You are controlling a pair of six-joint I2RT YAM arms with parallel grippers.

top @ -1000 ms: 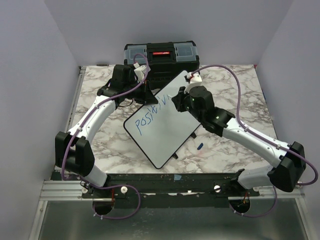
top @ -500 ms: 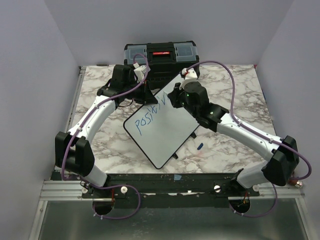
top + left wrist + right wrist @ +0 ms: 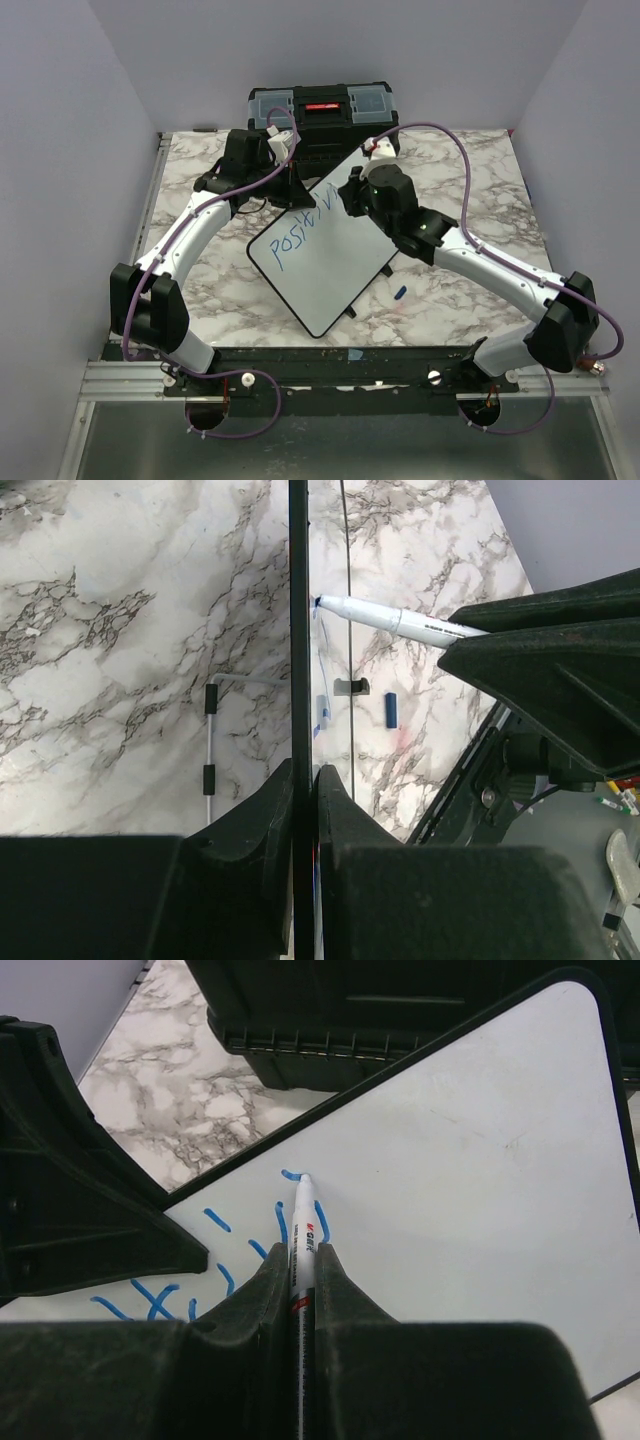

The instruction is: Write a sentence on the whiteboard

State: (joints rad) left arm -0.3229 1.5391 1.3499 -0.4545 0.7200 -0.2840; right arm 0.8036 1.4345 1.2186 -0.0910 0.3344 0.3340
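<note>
The whiteboard [image 3: 335,270] lies slanted on the marble table; it also shows in the right wrist view [image 3: 480,1150]. The sentence [image 3: 296,238] is one slanted line of blue letters reading roughly "Positivi", and its strokes show in the right wrist view [image 3: 215,1222]. My left gripper [image 3: 296,192] is shut on the board's far left edge, seen edge-on as a black frame [image 3: 298,630] between its fingers [image 3: 303,772]. My right gripper [image 3: 352,196] is shut on a white marker [image 3: 303,1228] whose tip touches the board at the end of the letters. The marker also shows in the left wrist view [image 3: 400,621].
A black toolbox [image 3: 322,110] stands at the back edge, just behind the board, and shows in the right wrist view [image 3: 400,1005]. A small blue marker cap [image 3: 400,292] lies on the table right of the board [image 3: 391,710]. Grey walls close in both sides.
My right gripper has shifted a little toward the back along the board with the marker, and its arm has swung. The left gripper and the board have not moved.
</note>
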